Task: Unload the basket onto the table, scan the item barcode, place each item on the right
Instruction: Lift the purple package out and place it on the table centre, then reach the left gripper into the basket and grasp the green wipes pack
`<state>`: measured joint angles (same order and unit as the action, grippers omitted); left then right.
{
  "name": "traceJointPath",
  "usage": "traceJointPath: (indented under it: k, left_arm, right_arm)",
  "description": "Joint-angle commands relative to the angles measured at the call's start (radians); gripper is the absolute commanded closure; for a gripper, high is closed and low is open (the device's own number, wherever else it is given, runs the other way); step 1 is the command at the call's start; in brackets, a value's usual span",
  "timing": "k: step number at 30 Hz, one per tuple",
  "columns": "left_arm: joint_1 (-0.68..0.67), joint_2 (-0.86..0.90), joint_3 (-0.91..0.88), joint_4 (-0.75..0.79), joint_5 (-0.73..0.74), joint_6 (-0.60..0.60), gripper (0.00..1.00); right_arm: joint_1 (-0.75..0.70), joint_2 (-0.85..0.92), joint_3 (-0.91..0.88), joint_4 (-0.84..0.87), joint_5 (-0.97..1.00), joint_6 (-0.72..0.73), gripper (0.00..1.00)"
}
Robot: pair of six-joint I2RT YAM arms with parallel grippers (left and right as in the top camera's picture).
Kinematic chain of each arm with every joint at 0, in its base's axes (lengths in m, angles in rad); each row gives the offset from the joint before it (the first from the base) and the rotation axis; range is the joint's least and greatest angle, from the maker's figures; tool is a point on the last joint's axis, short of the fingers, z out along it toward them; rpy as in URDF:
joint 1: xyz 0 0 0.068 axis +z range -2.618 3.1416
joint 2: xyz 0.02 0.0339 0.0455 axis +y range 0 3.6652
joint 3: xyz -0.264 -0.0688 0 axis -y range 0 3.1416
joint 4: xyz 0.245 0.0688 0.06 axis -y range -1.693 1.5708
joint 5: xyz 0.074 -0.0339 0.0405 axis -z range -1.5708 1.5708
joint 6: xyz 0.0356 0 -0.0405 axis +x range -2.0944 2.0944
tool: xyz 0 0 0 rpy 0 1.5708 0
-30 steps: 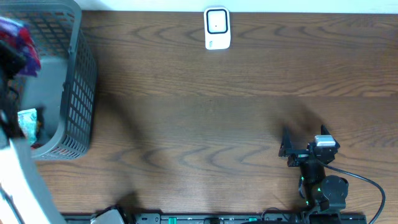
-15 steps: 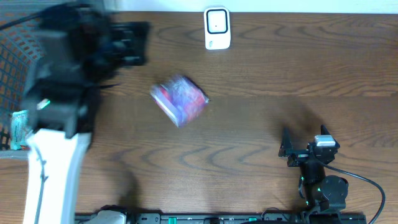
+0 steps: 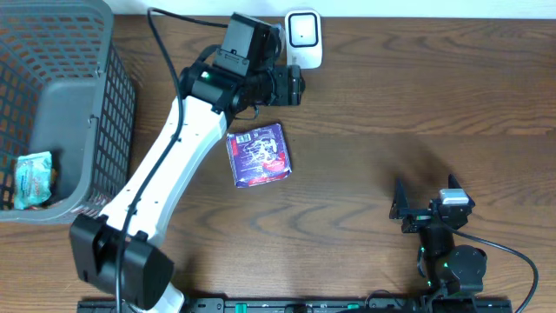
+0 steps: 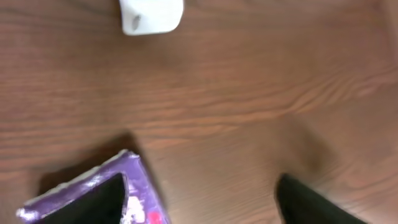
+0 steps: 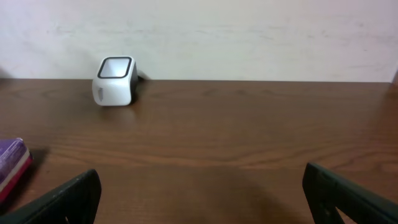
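The item, a purple packet, lies flat on the wooden table, free of both grippers. A white scanner stands at the far edge. My left gripper hovers between the scanner and the packet and stands open. In the left wrist view the gripper has bare wood between its fingers, the packet's corner lies under the left finger, and the scanner is at the top. My right gripper rests open and empty at the near right. Its view shows the gripper, the scanner and the packet's edge.
A grey mesh basket stands at the far left with a green packet inside. The left arm stretches diagonally from the near left edge toward the scanner. A white wall runs behind the table.
The left arm swung from the basket across to the scanner. Its gripper opened and the purple packet left it, landing on the table. The right arm has not moved.
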<state>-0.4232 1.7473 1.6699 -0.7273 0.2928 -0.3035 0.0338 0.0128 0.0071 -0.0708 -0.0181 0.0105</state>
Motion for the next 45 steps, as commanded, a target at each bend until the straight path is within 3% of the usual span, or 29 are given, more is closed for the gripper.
traceJointPath:
  k: [1,5,11,32,36,45]
  left_arm:
    - [0.02,-0.026,0.003,-0.007,-0.031,0.048,0.12]
    - [0.064,-0.079,0.006,-0.005,-0.085,0.048,0.02]
    - [0.198,-0.182,0.006,-0.017,-0.19,0.048,0.01]
    - [0.951,-0.24,0.001,-0.088,-0.201,0.048,0.01]
    - [1.024,-0.224,-0.025,-0.133,-0.212,0.048,0.01]
    - [1.042,-0.152,-0.164,-0.15,-0.447,0.116,0.01]
  right_arm:
    - [-0.004,-0.004,-0.002,-0.004,0.006,0.003,0.01]
    - [-0.004,-0.004,-0.002,-0.004,0.006,0.003,0.01]
    - [-0.004,-0.004,-0.002,-0.004,0.006,0.003,0.01]
    - [-0.004,-0.004,-0.002,-0.004,0.006,0.003,0.01]
    - [-0.004,-0.004,-0.002,-0.004,0.006,0.003,0.01]
    - [-0.004,-0.004,-0.002,-0.004,0.006,0.003,0.01]
